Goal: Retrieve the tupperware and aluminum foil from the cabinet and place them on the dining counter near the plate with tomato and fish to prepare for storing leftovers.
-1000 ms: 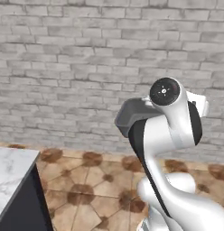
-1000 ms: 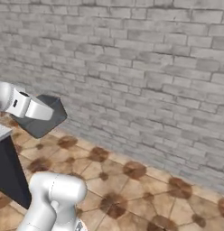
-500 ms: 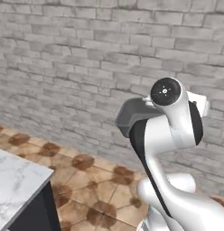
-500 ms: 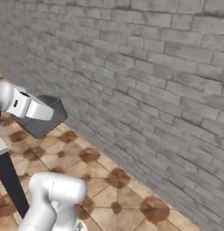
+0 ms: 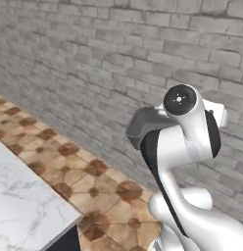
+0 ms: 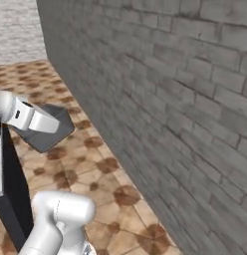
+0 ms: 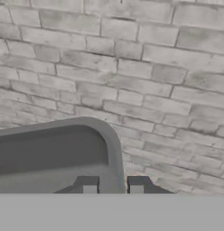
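Note:
The tupperware (image 7: 50,153), a dark grey tub with rounded corners, hangs in the air in front of my hand. My gripper (image 7: 113,186) is shut on its rim, one fingertip on each side of the wall near a corner. In the left base view the tupperware (image 5: 142,125) juts out to the left from behind my white upper arm. From the right it shows as a tilted grey tub (image 6: 50,133) beyond my white hand. Aluminum foil, cabinet, plate, tomato and fish are out of view.
A grey brick wall (image 5: 94,63) stands close ahead and runs off to the right (image 6: 170,99). Brown patterned floor tiles (image 5: 99,181) lie below. The corner of a white marble counter slab (image 5: 25,206) with a black side (image 6: 11,169) sits at the lower left.
The whole picture has shifted, so the base and cameras have turned. The wall now looms closer and more marble slab shows at lower left. The tub stays in the same grip.

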You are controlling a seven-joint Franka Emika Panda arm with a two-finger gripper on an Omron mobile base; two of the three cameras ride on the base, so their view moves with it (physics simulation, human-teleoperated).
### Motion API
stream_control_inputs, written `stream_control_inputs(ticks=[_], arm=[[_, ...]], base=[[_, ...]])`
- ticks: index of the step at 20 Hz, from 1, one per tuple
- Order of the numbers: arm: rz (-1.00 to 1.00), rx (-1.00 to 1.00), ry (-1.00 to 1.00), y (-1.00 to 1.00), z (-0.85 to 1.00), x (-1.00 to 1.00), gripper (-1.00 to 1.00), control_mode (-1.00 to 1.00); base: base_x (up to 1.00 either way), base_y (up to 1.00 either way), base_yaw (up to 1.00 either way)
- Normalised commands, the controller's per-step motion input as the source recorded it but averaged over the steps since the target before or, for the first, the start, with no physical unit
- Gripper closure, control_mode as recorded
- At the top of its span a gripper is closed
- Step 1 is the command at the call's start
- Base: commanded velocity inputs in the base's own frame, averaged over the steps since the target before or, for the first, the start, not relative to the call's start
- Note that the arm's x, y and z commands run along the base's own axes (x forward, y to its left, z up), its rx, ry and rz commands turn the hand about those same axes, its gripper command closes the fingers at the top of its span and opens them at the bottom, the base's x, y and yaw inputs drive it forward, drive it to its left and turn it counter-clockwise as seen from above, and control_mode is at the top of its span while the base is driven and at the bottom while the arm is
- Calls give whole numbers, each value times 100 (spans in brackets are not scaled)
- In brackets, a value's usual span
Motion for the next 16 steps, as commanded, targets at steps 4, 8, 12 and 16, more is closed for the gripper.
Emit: stream_control_inputs(ticks=[4,8,12,16], arm=[[0,0,0,0,0,0,100,100],[0,0,0,0,0,0,100,100],[0,0,0,0,0,0,100,100],[0,0,0,0,0,0,100,100]], base=[[100,0,49],[100,0,46],[100,0,45],[100,-5,39]])
